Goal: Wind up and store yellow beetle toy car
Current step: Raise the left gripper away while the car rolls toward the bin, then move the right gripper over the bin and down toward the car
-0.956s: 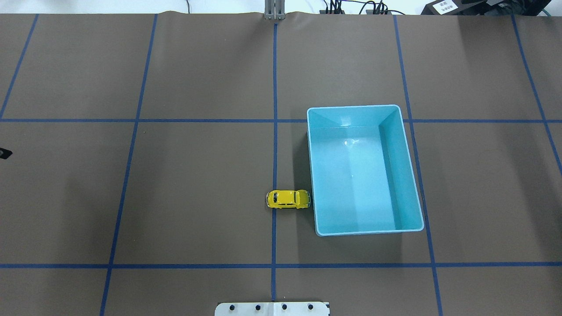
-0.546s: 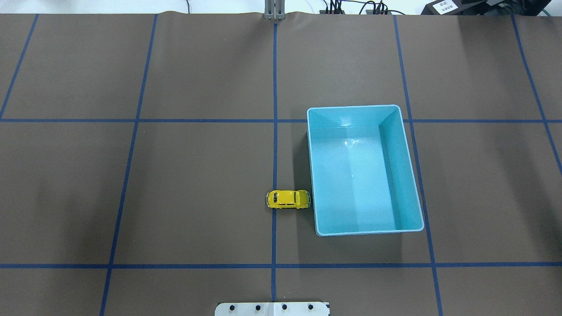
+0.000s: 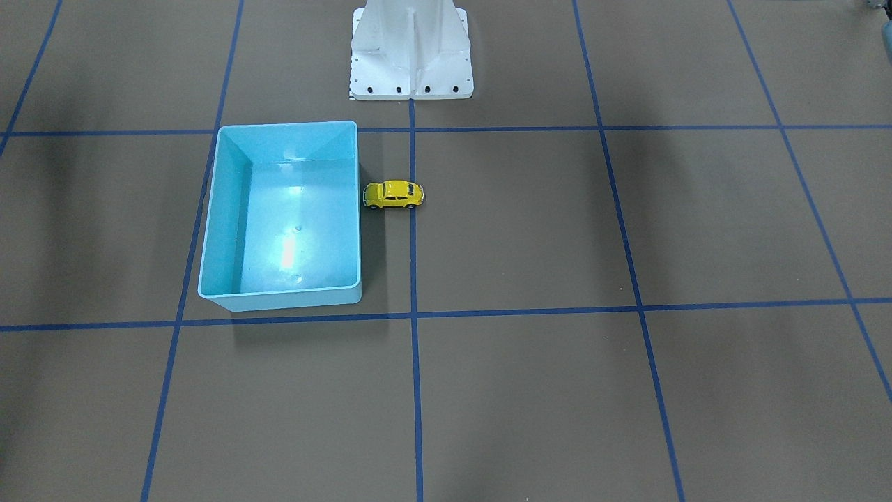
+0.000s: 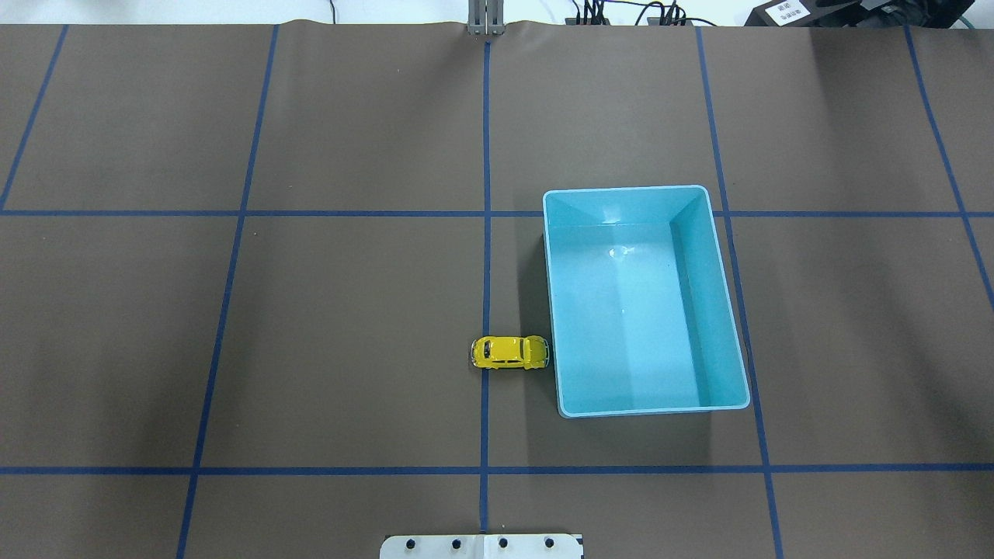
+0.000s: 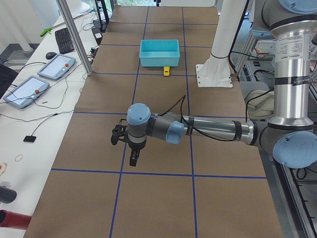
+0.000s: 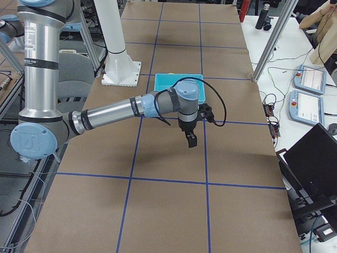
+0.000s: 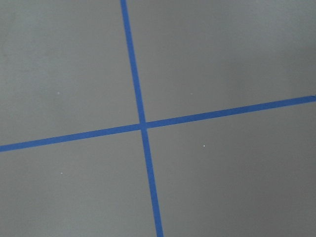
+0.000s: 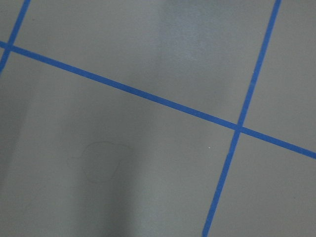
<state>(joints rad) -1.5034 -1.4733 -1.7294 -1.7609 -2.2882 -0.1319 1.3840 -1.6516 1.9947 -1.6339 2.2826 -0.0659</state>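
The yellow beetle toy car (image 4: pixel 510 352) stands on its wheels on the brown table, its end right against the left wall of the light-blue bin (image 4: pixel 703 310). It also shows in the front-facing view (image 3: pixel 394 194) and, small, in the exterior left view (image 5: pixel 166 72). The bin (image 3: pixel 226 223) holds nothing. My left gripper (image 5: pixel 132 157) hangs over the table far from the car, seen only from the side; I cannot tell if it is open or shut. My right gripper (image 6: pixel 190 140) shows the same way, and I cannot tell its state either.
Blue tape lines (image 4: pixel 485 233) grid the brown table. The white post stands behind the car and bin. Both wrist views show only table and tape. Tablets and cables lie on side benches (image 5: pixel 34 84).
A dark tip of the left gripper at the overhead view's left edge one second ago is gone from that view. The car and bin have not moved.
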